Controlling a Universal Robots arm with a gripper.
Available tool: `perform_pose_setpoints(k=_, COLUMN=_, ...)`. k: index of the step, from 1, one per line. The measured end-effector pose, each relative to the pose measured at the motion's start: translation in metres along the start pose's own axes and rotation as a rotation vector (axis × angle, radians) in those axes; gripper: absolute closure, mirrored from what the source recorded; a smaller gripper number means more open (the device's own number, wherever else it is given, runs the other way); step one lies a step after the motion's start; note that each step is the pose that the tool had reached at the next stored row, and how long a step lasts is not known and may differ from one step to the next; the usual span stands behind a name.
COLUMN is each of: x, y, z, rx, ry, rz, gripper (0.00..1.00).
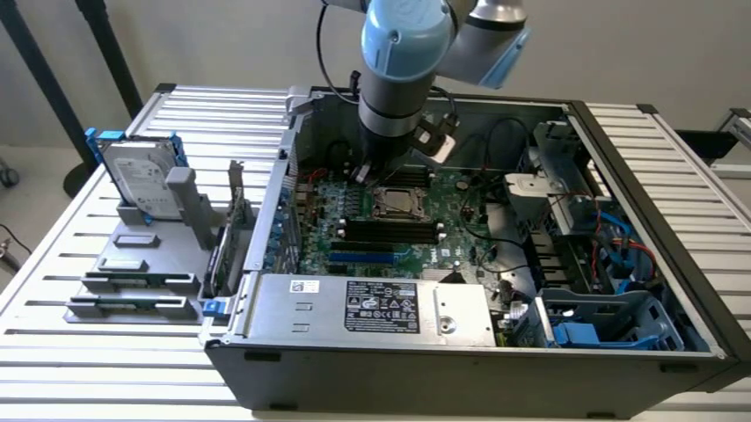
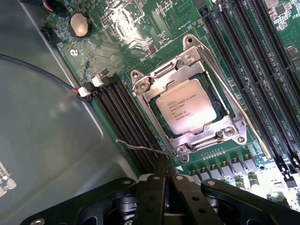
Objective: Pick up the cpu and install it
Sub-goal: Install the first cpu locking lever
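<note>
ARM AT THE SOCKET: The robot arm (image 1: 405, 53) reaches down into an open computer case (image 1: 470, 369) on a slatted counter (image 1: 105, 352). Its fingers (image 2: 154, 187) are pressed together and hold nothing, the tips just beside the thin wire lever (image 2: 140, 146) of the processor socket. The cpu (image 2: 183, 108) lies flat in that socket on the green motherboard (image 2: 140, 28), metal top up, framed by a silver retention bracket (image 2: 225, 126), with black memory slots (image 2: 126, 122) on either side. At the exterior view's left, a hard drive (image 1: 139, 180) in a blue bracket stands upright. A labelled power-supply box (image 1: 375, 308) sits at the case's near edge.
</note>
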State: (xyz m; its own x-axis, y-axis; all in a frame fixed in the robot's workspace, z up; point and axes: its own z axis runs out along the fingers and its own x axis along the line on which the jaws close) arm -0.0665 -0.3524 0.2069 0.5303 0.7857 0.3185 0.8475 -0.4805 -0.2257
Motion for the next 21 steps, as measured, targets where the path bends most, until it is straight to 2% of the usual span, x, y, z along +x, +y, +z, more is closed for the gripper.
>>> perform_pose_setpoints(k=5, x=-0.0006, y=0.0005, z=0.0079, rx=-0.0031, ry=-0.0005, rz=-0.001, gripper=0.89)
perform_pose_setpoints(k=9, x=0.0006, y=-0.0002, z=0.0092, rx=-0.0040, ry=-0.0021, rz=-0.001, gripper=0.89)
perform_pose_setpoints(k=21, x=0.0040, y=0.0004, z=0.0109, rx=-0.0112, ry=-0.0136, rz=0.000, gripper=0.89)
